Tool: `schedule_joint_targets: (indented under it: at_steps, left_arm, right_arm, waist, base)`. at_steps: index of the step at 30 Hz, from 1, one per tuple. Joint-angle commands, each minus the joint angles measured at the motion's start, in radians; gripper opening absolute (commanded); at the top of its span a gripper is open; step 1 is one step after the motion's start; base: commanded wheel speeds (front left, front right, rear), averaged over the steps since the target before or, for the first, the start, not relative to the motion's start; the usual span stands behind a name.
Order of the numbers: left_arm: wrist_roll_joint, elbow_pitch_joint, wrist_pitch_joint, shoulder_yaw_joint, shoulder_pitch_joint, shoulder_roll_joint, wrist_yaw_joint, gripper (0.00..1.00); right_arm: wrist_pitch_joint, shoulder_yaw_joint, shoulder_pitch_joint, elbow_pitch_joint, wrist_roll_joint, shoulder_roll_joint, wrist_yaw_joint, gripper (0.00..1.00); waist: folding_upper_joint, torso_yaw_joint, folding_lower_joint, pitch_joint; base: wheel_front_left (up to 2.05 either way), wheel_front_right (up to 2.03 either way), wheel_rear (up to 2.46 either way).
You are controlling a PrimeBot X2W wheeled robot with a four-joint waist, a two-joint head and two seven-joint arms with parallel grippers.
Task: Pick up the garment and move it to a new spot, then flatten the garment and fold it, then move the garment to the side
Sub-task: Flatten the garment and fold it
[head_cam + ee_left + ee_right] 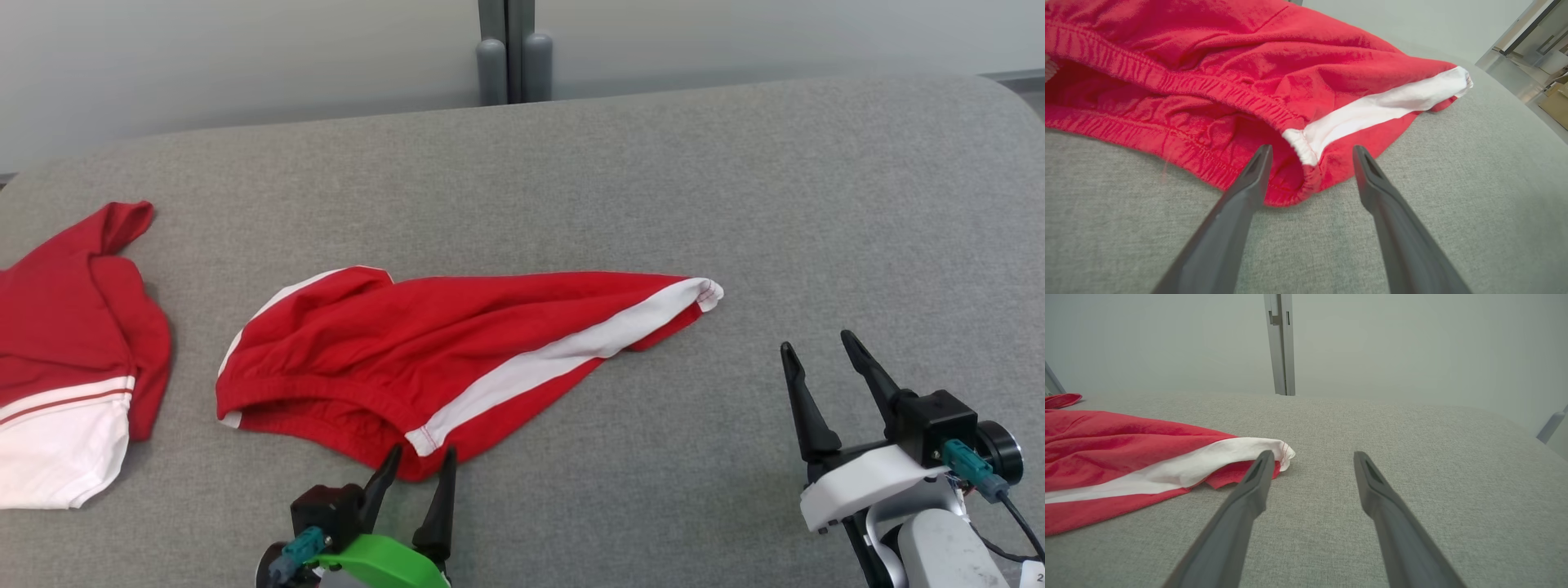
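The garment [424, 343] is a pair of red shorts with a white side stripe, lying crumpled across the middle of the grey padded table [653, 180]. Its elastic waistband [1180, 81] faces me and its leg hem [1274, 451] points right. My left gripper [420, 457] stands open at the near edge of the waistband, its fingertips on either side of the white stripe's end [1302, 147], holding nothing. My right gripper [816, 347] is open and empty above the bare table, a short way right of and nearer than the leg hem.
A second red and white garment [65, 359] lies at the table's left edge. A grey post [510, 49] stands behind the table against a pale wall. Bare grey surface stretches to the right and behind the shorts.
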Motion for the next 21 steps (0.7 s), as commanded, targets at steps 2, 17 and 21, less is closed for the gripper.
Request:
schedule_joint_targets:
  at_steps: [2, 17, 21]
  left_arm:
    - [-0.023, 0.015, -0.001, -0.007, -0.025, 0.003, -0.003, 1.00]
    - [-0.056, -0.060, -0.001, 0.040, -0.027, 0.004, -0.003, 0.00]
    - [-0.030, -0.084, -0.001, 0.093, 0.005, 0.004, -0.003, 0.00]
  right_arm:
    - [0.000, 0.002, -0.012, -0.001, -0.005, -0.001, -0.001, 1.00]
    - [0.000, 0.006, -0.018, 0.022, 0.012, -0.014, -0.001, 1.00]
    - [0.000, 0.023, -0.022, 0.047, 0.020, -0.010, -0.001, 1.00]
  waist:
    - [-0.0001, -0.009, 0.0000, 0.015]
    - [-0.0001, 0.078, 0.0000, 0.030]
    - [-0.0001, 0.119, 0.0000, 0.030]
  base:
    - [0.00, 0.00, 0.00]
    - [0.00, 0.00, 0.00]
    - [0.00, 0.00, 0.00]
